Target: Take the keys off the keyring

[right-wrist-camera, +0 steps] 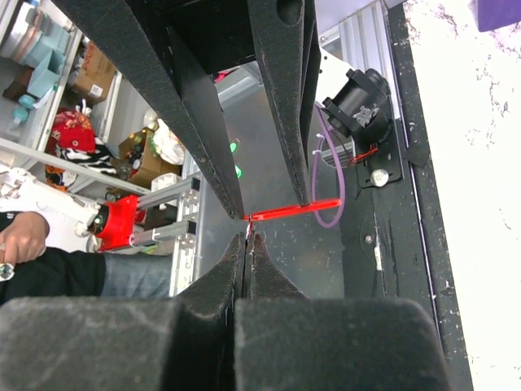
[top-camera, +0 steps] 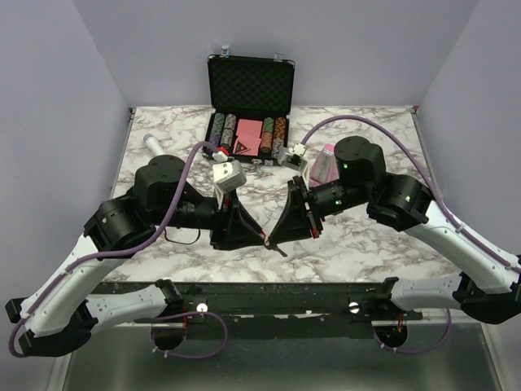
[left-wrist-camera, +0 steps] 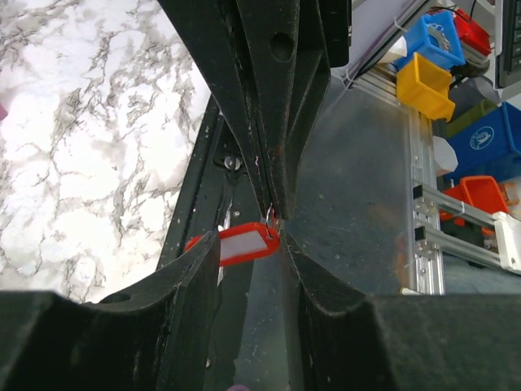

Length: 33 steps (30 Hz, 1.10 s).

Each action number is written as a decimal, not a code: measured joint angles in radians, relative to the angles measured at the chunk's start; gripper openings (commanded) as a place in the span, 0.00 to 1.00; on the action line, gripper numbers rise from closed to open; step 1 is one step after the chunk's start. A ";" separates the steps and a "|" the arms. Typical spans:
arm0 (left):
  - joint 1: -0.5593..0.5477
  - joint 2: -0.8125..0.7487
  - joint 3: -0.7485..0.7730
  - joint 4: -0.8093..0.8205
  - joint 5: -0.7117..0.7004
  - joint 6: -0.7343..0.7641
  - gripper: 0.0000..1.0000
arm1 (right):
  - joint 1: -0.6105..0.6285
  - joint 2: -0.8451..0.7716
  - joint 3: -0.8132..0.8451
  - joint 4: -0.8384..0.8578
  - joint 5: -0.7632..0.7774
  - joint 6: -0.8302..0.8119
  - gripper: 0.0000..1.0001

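The keyring (left-wrist-camera: pixel 242 245) is a small red tag with a white label, hanging in the air over the table's front edge. It shows edge-on in the right wrist view (right-wrist-camera: pixel 285 212) and as a red speck from above (top-camera: pixel 266 239). The keys (left-wrist-camera: pixel 269 217), a tiny silver metal piece (right-wrist-camera: pixel 247 228), sit at the tag's right end. My right gripper (right-wrist-camera: pixel 247 238) is shut on that piece (left-wrist-camera: pixel 273 213). My left gripper (left-wrist-camera: pixel 248 244) has its jaws apart, and the tag lies across their tips (right-wrist-camera: pixel 275 208). One end of the tag runs past a finger. From above, both grippers meet tip to tip (top-camera: pixel 269 240).
An open black case (top-camera: pixel 250 85) with poker chips and pink cards stands at the back centre. A pink metronome (top-camera: pixel 324 165) is behind the right arm. A white object (top-camera: pixel 153 142) lies at the back left. The black front rail (top-camera: pixel 269 293) runs just below the grippers.
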 measured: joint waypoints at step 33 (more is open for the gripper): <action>0.052 0.084 0.032 0.018 0.234 0.013 0.14 | 0.000 0.011 0.000 -0.016 -0.038 -0.024 0.01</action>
